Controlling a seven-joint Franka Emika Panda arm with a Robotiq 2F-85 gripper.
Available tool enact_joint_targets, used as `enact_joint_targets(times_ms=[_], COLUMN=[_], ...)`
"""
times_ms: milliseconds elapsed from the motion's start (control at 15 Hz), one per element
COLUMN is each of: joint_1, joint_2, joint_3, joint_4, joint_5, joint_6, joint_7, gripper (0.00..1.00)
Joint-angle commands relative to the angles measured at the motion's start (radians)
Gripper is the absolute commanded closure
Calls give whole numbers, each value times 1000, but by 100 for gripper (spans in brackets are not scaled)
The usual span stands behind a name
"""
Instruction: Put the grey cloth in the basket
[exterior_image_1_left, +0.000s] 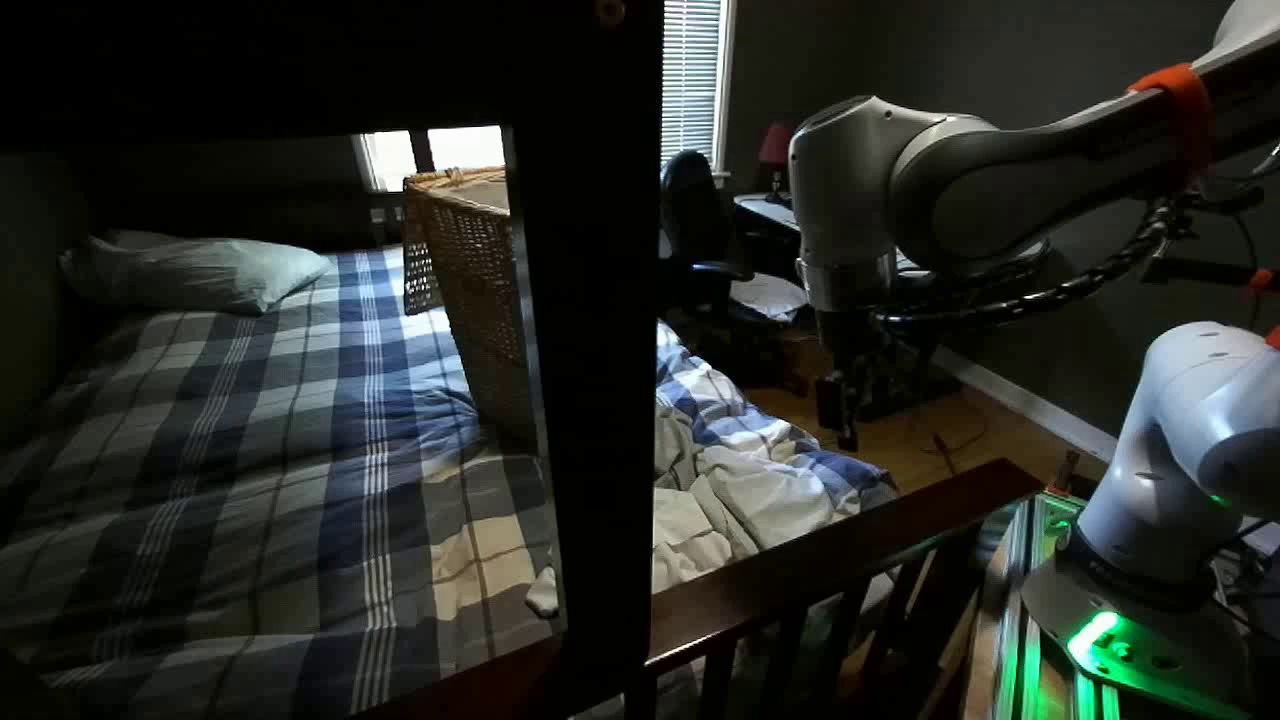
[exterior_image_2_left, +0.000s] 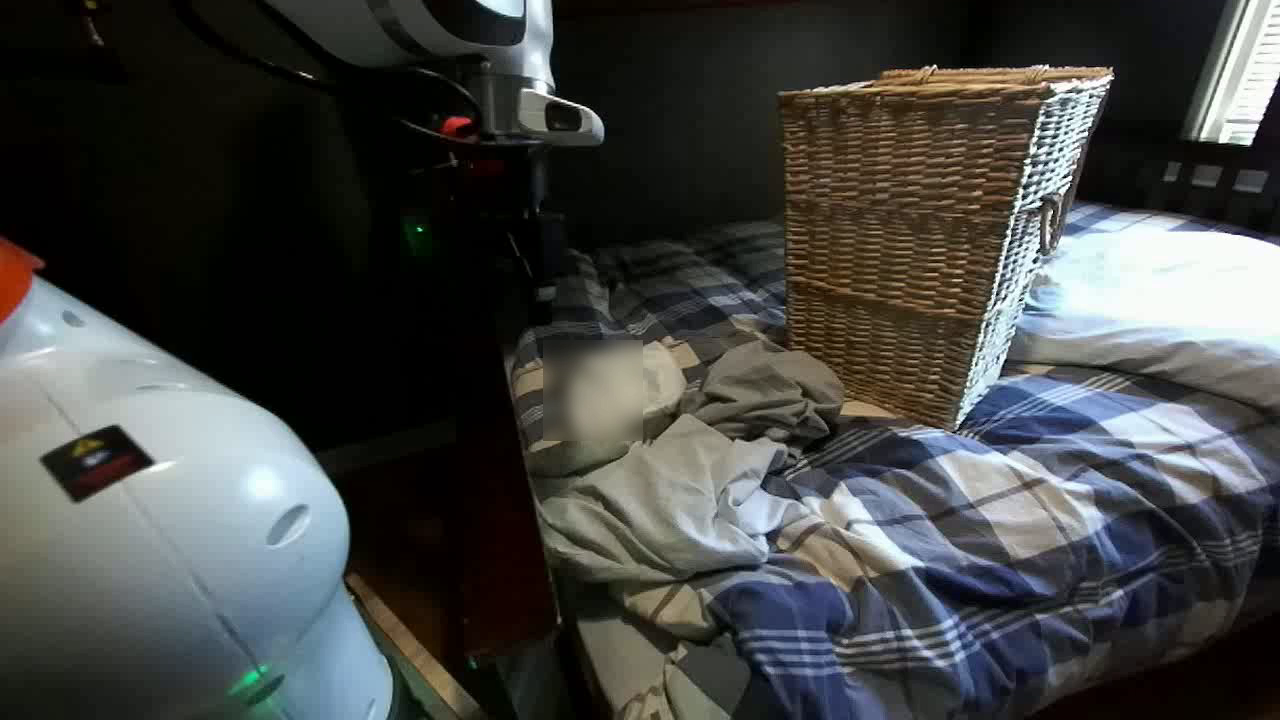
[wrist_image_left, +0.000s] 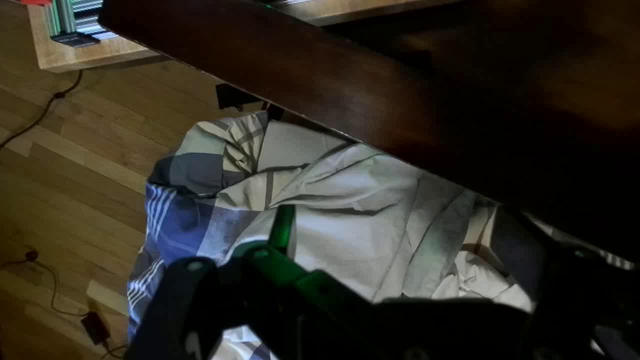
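Crumpled cloths lie on the bed. A light grey cloth (exterior_image_2_left: 690, 500) lies beside a darker grey-brown cloth (exterior_image_2_left: 770, 390) in an exterior view; I cannot tell which is the task's grey cloth. The light one spreads under my jaws in the wrist view (wrist_image_left: 345, 240). Pale cloth (exterior_image_1_left: 740, 490) also shows in an exterior view. The tall tan wicker basket (exterior_image_2_left: 890, 230) stands upright on the bed beyond the cloths, partly behind a dark post in an exterior view (exterior_image_1_left: 480, 290). My gripper (wrist_image_left: 407, 235) is open and empty, above the cloths. It is dark in both exterior views (exterior_image_1_left: 845, 410) (exterior_image_2_left: 540, 275).
A dark wooden bed rail (exterior_image_1_left: 850, 560) runs between the robot base and the mattress; it crosses the wrist view (wrist_image_left: 325, 75). A dark post (exterior_image_1_left: 605, 350) rises at the bed's end. A plaid blanket (exterior_image_2_left: 930, 520) covers the bed. A pillow (exterior_image_1_left: 200, 270) lies farther back.
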Motion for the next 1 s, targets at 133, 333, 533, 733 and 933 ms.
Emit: enact_joint_targets(times_ms=[133,333,533,733,933], joint_1=[13,13,10,-18,-44], joint_2=[2,2,32,109,212], joint_3=[-13,-13,-22,-60,-114], joint_4=[2,2,14,34,61], joint_5=[-5,-5,-9,-34,-40], joint_6=[-2,-2,17,219,414], joint_7=[5,5,-21,-84,-140], gripper=[0,0,0,0,0])
